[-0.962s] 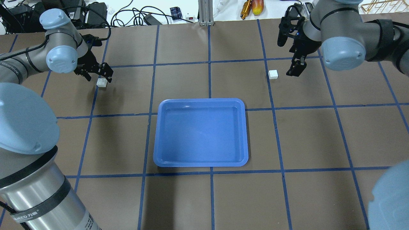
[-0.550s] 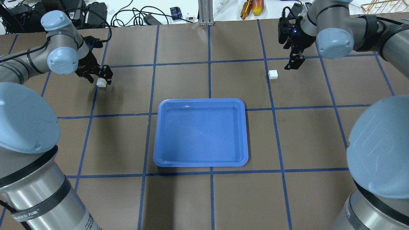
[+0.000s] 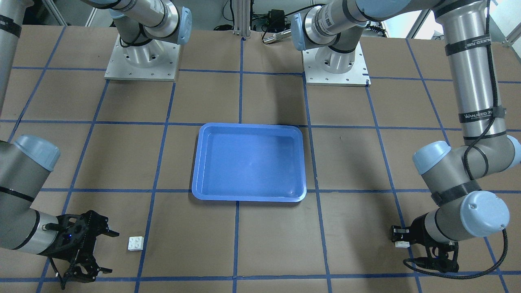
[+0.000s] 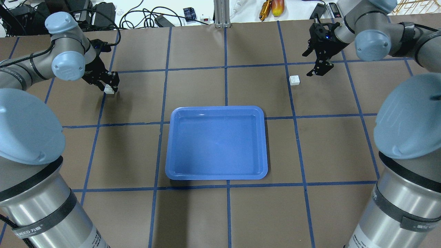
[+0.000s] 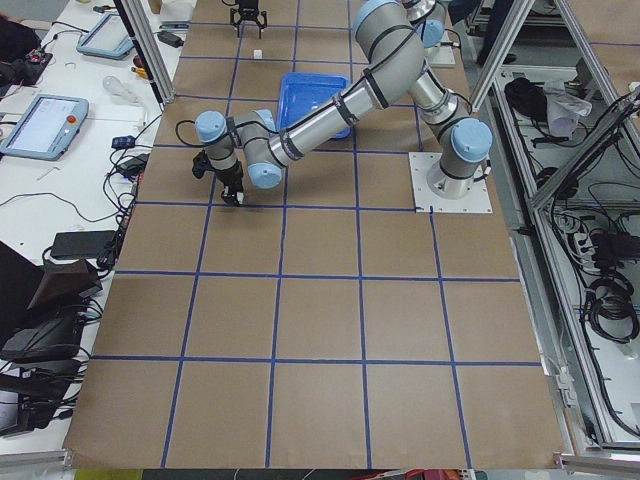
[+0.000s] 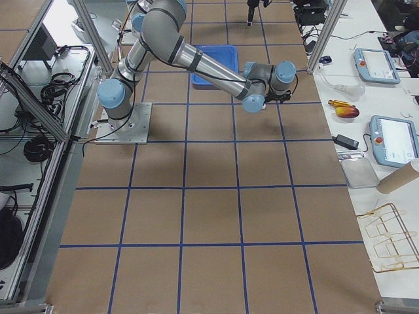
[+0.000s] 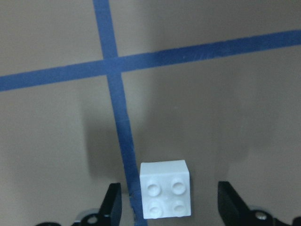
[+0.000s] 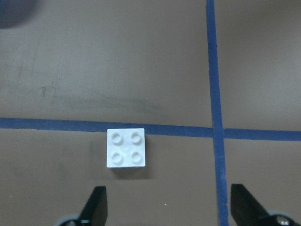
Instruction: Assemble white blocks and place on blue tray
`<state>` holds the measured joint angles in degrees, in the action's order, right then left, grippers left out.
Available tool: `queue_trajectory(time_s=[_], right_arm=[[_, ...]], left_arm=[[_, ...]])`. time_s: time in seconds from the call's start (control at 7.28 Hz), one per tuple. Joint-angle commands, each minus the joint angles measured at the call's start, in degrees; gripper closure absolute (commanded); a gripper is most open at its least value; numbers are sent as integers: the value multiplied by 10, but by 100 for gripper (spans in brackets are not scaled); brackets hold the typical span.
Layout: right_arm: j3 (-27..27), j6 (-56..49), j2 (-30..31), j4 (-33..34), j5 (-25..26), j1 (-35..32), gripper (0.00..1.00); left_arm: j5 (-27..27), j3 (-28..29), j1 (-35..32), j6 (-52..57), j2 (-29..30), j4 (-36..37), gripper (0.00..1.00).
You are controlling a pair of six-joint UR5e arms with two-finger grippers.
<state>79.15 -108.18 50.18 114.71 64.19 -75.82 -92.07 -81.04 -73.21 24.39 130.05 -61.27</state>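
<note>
Left end effector (image 7: 169, 195) straddles white block (image 7: 165, 197), outside blue tray (image 4: 216, 108).

Tray (image 4: 216, 144) lies seemingly midway between left block (image 4: 109, 89) and right block (image 4: 294, 80).

The brown surface (image 4: 193, 213) is marked into squares by blue tape lines (image 4: 226, 86). Beyond its far edge lie black cables (image 4: 134, 15), a metal post (image 4: 220, 13) and a yellow-red fruit (image 4: 277, 7). A side bench (image 6: 340, 78) holds a tablet (image 6: 395, 140) and a wire rack (image 6: 393, 239).

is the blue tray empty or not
Empty: the blue tray shows only bare blue floor in the overhead and front views.
</note>
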Motion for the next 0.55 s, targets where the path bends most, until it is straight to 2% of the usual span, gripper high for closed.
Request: queue_trajectory(time_s=[0.0,0.14,0.41], right_arm=[[-1,0,-8,-43,-17,2,15],[3,2,-14,-44,-17,2,14],[2,3,-22,-43,-18,2,13]], left_arm=[[0,-3,0,4,0,-1,85],[0,1,0,4,-2,-1,89],[-1,-4,-23,-3,-39,-20,91]])
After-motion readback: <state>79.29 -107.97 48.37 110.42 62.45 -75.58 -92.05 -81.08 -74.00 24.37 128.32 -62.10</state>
